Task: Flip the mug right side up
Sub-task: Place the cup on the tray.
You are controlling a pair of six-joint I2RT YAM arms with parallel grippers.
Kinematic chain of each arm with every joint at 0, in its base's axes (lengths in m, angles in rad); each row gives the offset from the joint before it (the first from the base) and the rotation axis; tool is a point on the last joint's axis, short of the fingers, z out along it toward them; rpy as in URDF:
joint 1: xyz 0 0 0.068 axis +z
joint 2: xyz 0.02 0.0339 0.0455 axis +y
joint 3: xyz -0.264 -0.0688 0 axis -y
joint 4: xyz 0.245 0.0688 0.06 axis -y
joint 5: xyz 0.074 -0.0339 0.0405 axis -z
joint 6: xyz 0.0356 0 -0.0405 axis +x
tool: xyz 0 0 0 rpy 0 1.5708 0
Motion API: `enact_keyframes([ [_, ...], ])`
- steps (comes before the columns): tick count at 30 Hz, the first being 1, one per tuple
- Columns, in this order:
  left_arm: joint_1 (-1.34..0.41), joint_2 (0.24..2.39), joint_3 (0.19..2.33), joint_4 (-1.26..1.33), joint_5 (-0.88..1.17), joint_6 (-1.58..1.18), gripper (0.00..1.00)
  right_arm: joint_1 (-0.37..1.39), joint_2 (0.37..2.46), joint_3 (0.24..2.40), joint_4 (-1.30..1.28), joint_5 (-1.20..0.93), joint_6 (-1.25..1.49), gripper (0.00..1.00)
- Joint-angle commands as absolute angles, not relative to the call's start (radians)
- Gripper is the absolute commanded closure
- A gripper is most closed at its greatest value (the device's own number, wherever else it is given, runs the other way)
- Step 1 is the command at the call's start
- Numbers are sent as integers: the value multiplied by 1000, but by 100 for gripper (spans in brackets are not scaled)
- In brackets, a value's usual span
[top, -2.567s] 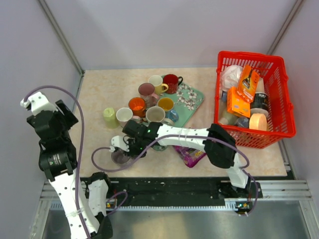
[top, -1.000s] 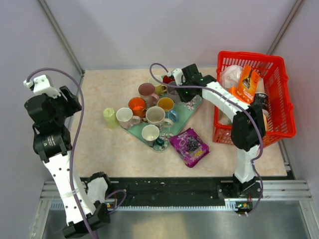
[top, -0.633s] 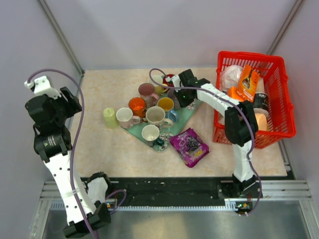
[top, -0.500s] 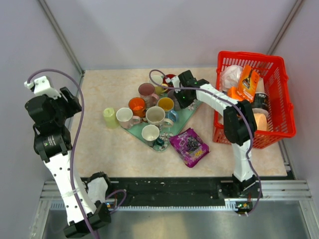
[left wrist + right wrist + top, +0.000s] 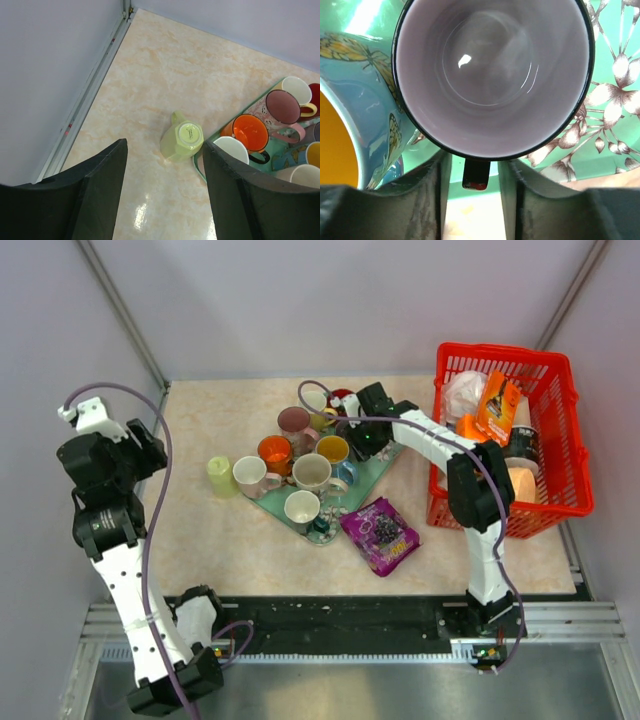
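A greyish-purple mug with a pale purple inside (image 5: pixel 492 75) stands mouth-up on the green floral tray (image 5: pixel 605 125), beside a blue butterfly mug (image 5: pixel 365 115). My right gripper (image 5: pixel 475 165) is open, its fingers either side of the mug's black handle with a gap on each side. In the top view the right gripper (image 5: pixel 362 435) covers most of that mug. A light green mug (image 5: pixel 182 141) sits base-up on the table just left of the tray (image 5: pixel 385 435). My left gripper (image 5: pixel 165 150) hangs open high above it, holding nothing.
Several upright mugs crowd the tray, among them an orange one (image 5: pixel 274 451) and a white one (image 5: pixel 301 508). A purple snack bag (image 5: pixel 380 533) lies in front of the tray. A red basket (image 5: pixel 560 430) of packets stands at the right. Walls close in the left and back.
My right arm carried the greyish-purple mug from the front left to the back of the tray, set it down upright, and its jaws have just parted off the handle. The left arm barely shifted.
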State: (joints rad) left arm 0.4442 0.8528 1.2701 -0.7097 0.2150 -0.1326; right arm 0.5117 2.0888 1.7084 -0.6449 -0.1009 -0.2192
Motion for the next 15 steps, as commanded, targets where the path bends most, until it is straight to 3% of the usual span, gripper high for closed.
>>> enact_keyframes([
  [1,451,861,1212,-631,264,-133,30,508,2033,1710,-620,-103,-215,51],
  [10,419,1112,1181,-629,382,-100,27,500,1898,1752,-696,-87,-278,36],
  [15,374,1326,1212,-586,411,-37,27,500,1800,1715,-670,-136,-279,22],
])
